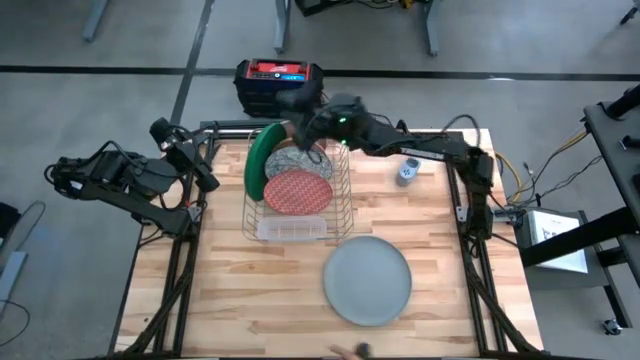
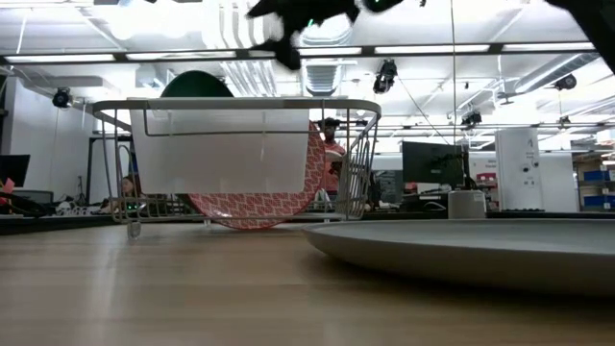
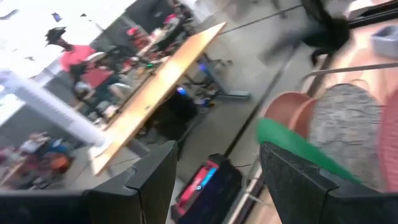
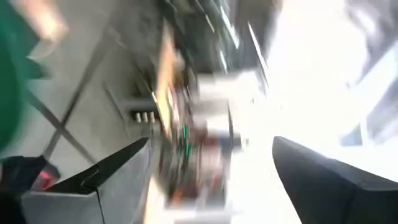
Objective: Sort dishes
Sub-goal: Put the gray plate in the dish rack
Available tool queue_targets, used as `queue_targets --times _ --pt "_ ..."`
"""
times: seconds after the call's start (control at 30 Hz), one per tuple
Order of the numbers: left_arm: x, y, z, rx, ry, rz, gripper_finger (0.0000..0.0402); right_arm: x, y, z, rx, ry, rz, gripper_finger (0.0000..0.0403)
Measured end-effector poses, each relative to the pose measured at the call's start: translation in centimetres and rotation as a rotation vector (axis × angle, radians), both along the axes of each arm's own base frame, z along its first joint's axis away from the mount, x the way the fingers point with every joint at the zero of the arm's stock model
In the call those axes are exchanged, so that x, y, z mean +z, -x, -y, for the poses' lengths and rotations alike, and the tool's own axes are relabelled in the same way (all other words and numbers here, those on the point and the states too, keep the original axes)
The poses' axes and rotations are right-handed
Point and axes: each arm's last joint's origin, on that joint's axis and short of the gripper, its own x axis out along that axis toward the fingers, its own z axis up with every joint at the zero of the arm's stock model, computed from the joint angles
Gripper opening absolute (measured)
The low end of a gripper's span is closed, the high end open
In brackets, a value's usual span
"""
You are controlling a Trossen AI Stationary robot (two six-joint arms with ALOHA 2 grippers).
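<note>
A silver wire rack (image 1: 336,205) stands mid-table and holds plates on edge in its slots: a dark green plate (image 1: 257,160), a white speckled one (image 1: 300,160) and a red one (image 1: 297,192). In the left wrist view a salmon-pink plate (image 3: 287,109) shows behind the green plate (image 3: 292,144). A grey plate (image 1: 368,278) lies flat on the table in front of the rack. My right gripper (image 1: 298,108) hangs open above the rack's far end with nothing between its fingers. My left gripper (image 3: 217,180) is part open above the table's far left part.
A small grey-blue gadget (image 1: 407,170) sits on the table right of the rack. A red and black box (image 1: 278,80) stands on the floor beyond the far edge. A clear tray (image 1: 292,229) sits at the rack's near end. Bare wood lies at the near left.
</note>
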Motion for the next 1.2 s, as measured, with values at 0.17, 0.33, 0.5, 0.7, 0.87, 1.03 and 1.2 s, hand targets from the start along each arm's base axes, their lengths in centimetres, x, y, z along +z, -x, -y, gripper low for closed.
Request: queue_targets --times 0.17,0.33,0.5,0.7,0.87,1.03,1.2 --pt "-0.1 -0.7 0.3 -0.082 0.053 0.0 0.0219 4.9 4.0 -0.8 -0.3 -0.289 0.25 0.0313" --pt "-0.3 -1.9 0.6 -0.092 0.053 -0.022 0.0219 7.0 9.0 -2.1 -0.433 -0.766 0.364 0.0299" --pt "-0.4 -3.3 1.0 -0.095 0.049 -0.024 0.0219 6.6 14.0 -4.0 -0.524 -1.294 0.259 0.0283" --pt "-0.7 -4.3 1.3 -0.096 0.038 -0.057 0.0219 2.7 16.5 -7.4 -0.722 -1.598 0.089 0.0264" --pt "-0.9 -4.6 1.3 -0.096 0.037 -0.066 0.0219 -2.1 17.6 -10.9 -0.843 -1.674 -0.054 0.0256" --pt "-0.9 -4.7 1.3 -0.097 0.037 -0.067 0.0219 -7.4 18.9 -14.4 -0.943 -1.719 -0.223 0.0248" --pt "-1.0 -4.9 1.4 -0.11 0.044 -0.077 0.0219 -12.1 20.4 -16.6 -1.19 -1.81 -0.23 0.0236"
